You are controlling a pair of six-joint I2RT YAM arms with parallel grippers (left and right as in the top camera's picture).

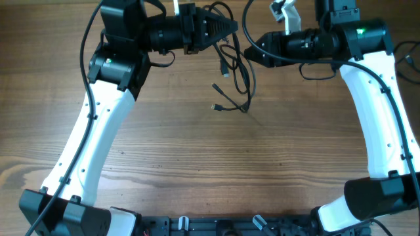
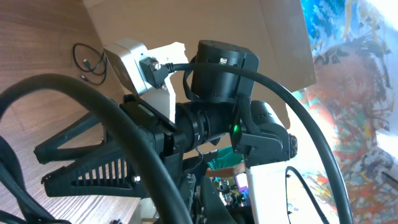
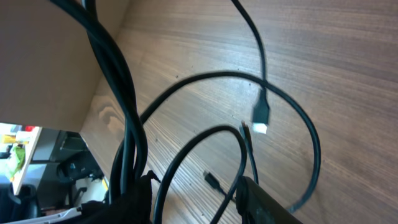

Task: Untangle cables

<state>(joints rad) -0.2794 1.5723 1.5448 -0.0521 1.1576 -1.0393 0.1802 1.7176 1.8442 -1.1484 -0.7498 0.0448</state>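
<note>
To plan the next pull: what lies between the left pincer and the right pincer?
Overhead view: strands of the thin black metal-tipped cables cross the gap between the left pincer and the right pincer, with the brown wooden table beneath.

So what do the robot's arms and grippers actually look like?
The left arm and right arm have long white shells with chunky black joints, one joint block on each arm showing a small green light. Thin black wires run along the arms. The left gripper and right gripper are black. The left one's fingers are ribbed wedges tapering to a point.
</note>
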